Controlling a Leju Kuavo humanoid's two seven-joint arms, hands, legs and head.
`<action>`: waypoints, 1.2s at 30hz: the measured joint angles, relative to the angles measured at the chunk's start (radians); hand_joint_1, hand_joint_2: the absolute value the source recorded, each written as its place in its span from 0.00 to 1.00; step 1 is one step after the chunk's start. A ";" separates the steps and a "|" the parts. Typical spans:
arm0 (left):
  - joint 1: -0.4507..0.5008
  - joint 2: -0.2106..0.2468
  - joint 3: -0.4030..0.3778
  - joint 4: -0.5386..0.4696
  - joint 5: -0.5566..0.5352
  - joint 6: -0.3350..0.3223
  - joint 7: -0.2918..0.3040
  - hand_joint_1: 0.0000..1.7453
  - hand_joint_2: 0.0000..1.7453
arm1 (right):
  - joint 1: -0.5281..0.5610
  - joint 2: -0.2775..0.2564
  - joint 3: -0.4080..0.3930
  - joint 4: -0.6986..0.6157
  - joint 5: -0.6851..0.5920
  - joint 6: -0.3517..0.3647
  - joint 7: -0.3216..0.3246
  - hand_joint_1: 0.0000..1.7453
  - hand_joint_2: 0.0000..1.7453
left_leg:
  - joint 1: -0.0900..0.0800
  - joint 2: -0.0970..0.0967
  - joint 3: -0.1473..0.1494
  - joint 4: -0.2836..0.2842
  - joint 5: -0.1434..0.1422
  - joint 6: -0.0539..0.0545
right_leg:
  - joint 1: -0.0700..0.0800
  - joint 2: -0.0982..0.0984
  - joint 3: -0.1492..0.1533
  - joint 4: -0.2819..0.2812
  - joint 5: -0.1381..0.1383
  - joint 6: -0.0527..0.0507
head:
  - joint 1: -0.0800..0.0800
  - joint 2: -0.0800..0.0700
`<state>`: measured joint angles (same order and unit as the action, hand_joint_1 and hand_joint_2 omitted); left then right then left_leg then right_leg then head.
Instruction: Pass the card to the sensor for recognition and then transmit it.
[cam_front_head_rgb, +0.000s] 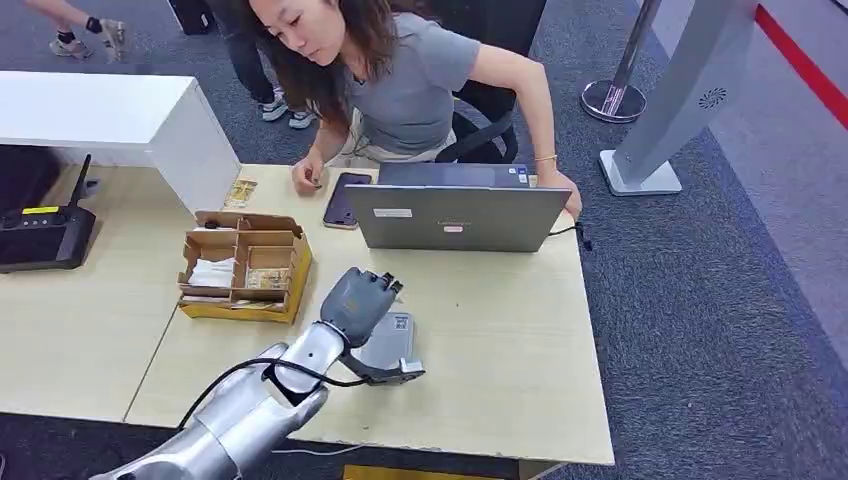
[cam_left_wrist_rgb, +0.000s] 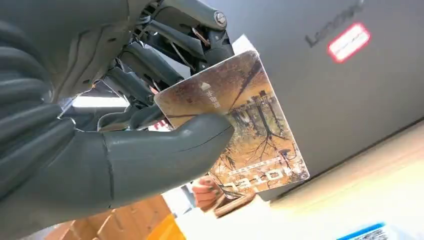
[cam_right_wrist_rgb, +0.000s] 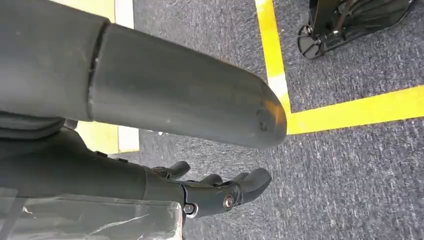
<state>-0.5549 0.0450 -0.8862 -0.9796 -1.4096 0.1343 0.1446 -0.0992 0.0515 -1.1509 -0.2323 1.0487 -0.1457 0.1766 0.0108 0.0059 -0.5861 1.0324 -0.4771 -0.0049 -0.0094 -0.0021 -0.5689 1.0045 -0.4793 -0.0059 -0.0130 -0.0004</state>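
Observation:
My left hand hovers over the light wooden table, just above a small grey sensor with a printed label on top. In the left wrist view the hand pinches a brown picture card between thumb and fingers, the card's face towards the camera and the laptop's grey lid right behind it. My right hand hangs beside my body over dark carpet, fingers apart and holding nothing.
A person sits across the table behind an open grey laptop, one hand beside a dark phone. A cardboard box with compartments stands left of my hand. A black device lies far left. Yellow floor lines cross the carpet.

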 joint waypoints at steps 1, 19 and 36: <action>-0.004 0.000 -0.002 0.002 -0.001 -0.003 0.002 1.00 1.00 | 0.000 0.000 0.000 0.000 -0.001 -0.001 0.000 0.00 0.00 | 0.000 0.000 0.000 0.000 0.000 0.000 | 0.000 0.000 0.000 0.000 0.000 0.000 | 0.000 0.000; -0.012 -0.017 -0.049 0.003 0.027 -0.019 -0.035 1.00 1.00 | 0.001 0.000 -0.003 0.000 -0.014 -0.003 0.001 0.00 0.00 | 0.000 0.000 0.000 0.000 0.000 0.000 | 0.000 0.000 0.000 0.000 0.000 0.000 | 0.000 0.000; -0.008 -0.013 -0.117 -0.036 -0.025 -0.071 0.023 1.00 1.00 | 0.001 0.000 -0.012 0.000 -0.029 -0.006 0.008 0.00 0.00 | 0.000 0.000 0.000 0.000 0.000 0.000 | 0.000 0.000 0.000 0.000 0.000 0.000 | 0.000 0.000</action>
<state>-0.5633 0.0316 -1.0036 -1.0159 -1.4350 0.0637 0.1674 -0.0983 0.0515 -1.1631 -0.2319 1.0193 -0.1514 0.1850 0.0107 0.0058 -0.5862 1.0324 -0.4771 -0.0049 -0.0095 -0.0022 -0.5688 1.0045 -0.4793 -0.0058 -0.0134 -0.0004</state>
